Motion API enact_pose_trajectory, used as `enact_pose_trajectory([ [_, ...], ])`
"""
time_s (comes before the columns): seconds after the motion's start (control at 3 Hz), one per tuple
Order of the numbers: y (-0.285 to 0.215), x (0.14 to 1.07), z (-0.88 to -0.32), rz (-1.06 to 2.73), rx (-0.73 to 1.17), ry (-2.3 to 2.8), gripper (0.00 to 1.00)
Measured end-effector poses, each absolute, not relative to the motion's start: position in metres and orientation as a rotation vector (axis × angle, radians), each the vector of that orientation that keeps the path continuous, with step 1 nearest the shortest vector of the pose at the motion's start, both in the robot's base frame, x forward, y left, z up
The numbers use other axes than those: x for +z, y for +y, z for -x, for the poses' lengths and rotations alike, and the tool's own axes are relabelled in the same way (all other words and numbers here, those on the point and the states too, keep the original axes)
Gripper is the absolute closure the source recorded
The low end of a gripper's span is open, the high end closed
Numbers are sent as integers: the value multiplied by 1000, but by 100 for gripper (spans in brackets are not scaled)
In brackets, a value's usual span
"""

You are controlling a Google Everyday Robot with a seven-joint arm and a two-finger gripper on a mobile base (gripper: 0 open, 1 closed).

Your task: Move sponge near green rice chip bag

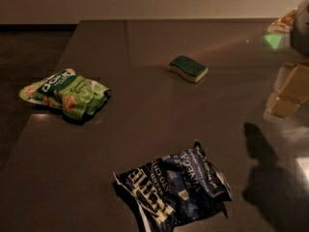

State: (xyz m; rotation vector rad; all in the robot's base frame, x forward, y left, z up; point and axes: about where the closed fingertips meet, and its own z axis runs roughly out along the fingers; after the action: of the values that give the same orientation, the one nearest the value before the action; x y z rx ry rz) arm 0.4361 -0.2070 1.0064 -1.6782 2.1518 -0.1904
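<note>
The sponge (pixel 188 68) lies flat on the dark table (pixel 145 124), right of the table's middle and toward the back, dark green top up over its pale yellow base. The green rice chip bag (pixel 65 94) lies crumpled at the table's left edge. My gripper (pixel 288 93) hangs at the right edge of the view, above the table. It is well to the right of the sponge and a little nearer than it, touching nothing. Its shadow falls on the table below it.
A dark blue chip bag with white lettering (pixel 174 190) lies crumpled at the front centre. A green light spot (pixel 273 40) shows on the table at the back right, next to part of the robot's body. The table's left edge drops to dark floor.
</note>
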Motion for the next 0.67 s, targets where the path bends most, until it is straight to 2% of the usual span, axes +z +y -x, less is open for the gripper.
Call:
enact_pose_trajectory([
  [0.67, -205, 1006, -456, 1612, -182, 2159, 0],
])
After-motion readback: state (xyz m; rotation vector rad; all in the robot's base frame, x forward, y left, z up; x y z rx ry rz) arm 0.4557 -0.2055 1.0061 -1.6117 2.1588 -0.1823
